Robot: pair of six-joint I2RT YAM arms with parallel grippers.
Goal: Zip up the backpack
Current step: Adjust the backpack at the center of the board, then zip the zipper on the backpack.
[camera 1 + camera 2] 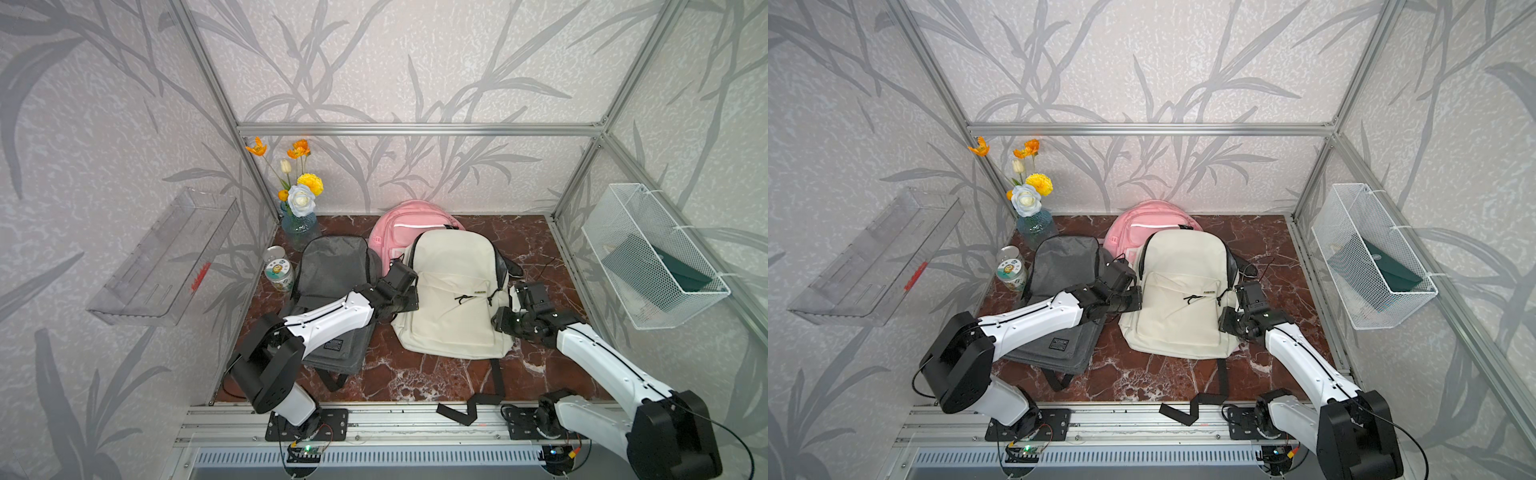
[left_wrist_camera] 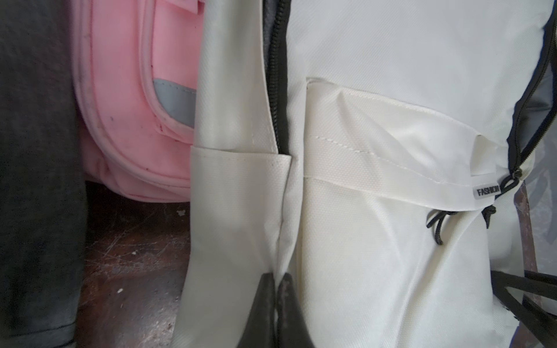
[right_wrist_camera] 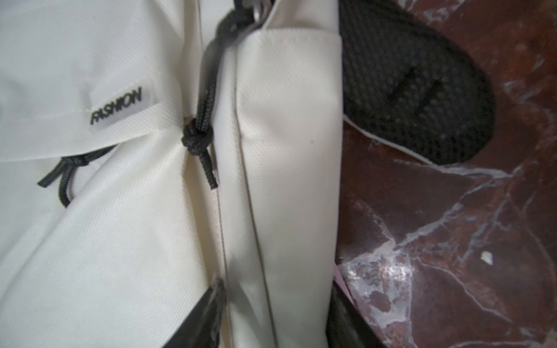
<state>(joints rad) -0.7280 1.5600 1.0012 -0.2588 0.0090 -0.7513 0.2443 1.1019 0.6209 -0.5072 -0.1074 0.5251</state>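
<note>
A small tab (image 3: 116, 105) on the cream backpack (image 3: 120, 241) reads FASHION in black capitals; the patch (image 1: 333, 344) on the grey backpack (image 1: 332, 266) and the can (image 1: 279, 276) carry print too small to read

Left arm (image 1: 334, 328) and right arm (image 1: 590, 374) share one build: glossy white shells over the long links, with small dark screws dotted along them; bulky matte black housings (image 1: 270, 365) cover the joints; a thin black cable (image 1: 320, 315) runs along each shell and loops free near the shoulder; each arm stands on a black, bolted base plate (image 1: 334, 419); a small board with a green light (image 1: 306, 450) lies under the left base; left gripper (image 2: 275, 278) and right gripper (image 3: 277, 293) have dark, scuffed, tapering fingers.
</note>
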